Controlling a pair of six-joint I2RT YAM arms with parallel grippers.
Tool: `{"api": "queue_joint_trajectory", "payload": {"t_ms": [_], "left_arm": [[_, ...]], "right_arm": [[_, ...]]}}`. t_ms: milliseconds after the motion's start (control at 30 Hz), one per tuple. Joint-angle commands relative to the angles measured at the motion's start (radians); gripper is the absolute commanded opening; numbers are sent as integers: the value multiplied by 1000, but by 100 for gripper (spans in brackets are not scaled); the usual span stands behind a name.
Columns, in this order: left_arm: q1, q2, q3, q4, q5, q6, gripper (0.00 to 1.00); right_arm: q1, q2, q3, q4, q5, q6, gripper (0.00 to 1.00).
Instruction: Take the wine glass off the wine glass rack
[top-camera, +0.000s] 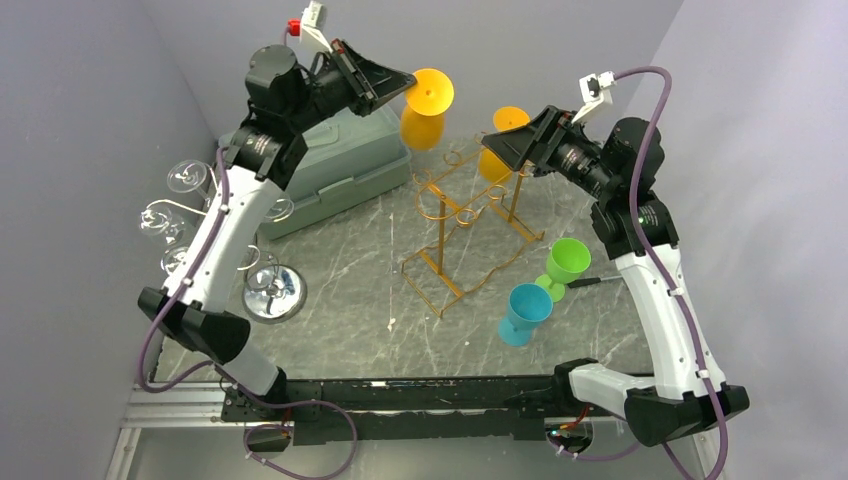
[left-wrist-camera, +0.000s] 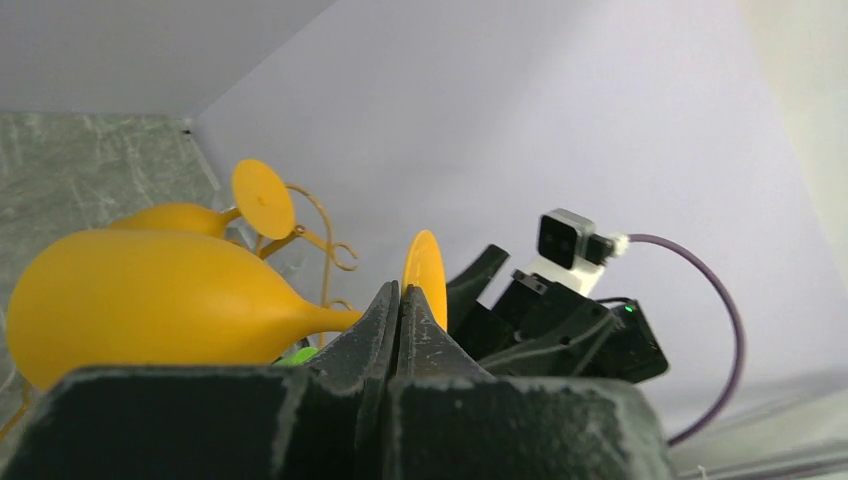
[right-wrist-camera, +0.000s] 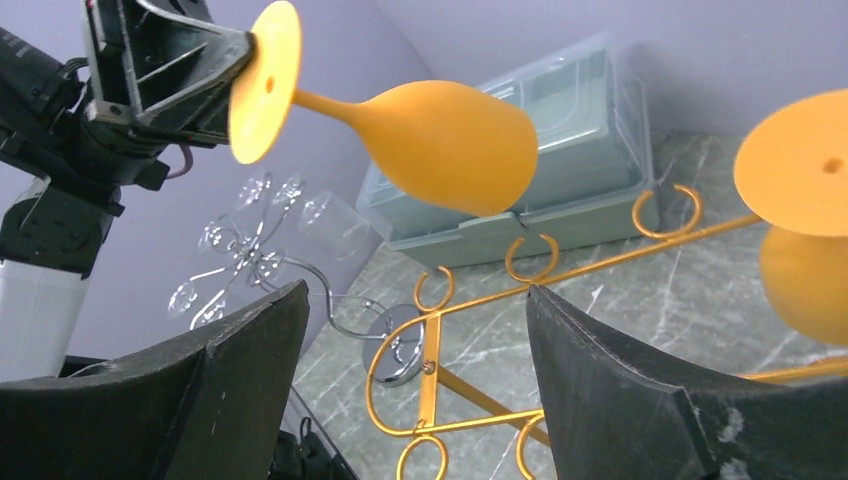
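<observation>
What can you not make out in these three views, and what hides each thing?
- Top view: how the left claw grips the held wine glass, covered by the claw's body.
- Right wrist view: second orange glass, cut by the right edge.
- Left wrist view: wine glass rack, mostly behind the glass bowls.

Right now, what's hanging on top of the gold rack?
One orange wine glass hangs upside down at the wine glass rack's far end; its other hooks that show are bare. In the top view, the right gripper covers part of that glass.
</observation>
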Motion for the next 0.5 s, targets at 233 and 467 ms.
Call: {"api": "queue_joint_trajectory", "payload": {"t_ms": [233,467], "left_arm": [[1,-187,-74,186,82,-155,0],[-8,-258,-173,348,123,-301,0]], "right_arm": [[39,16,-28,255,-87,68,88],[53,6,-106,441,-144,151,92]]}}
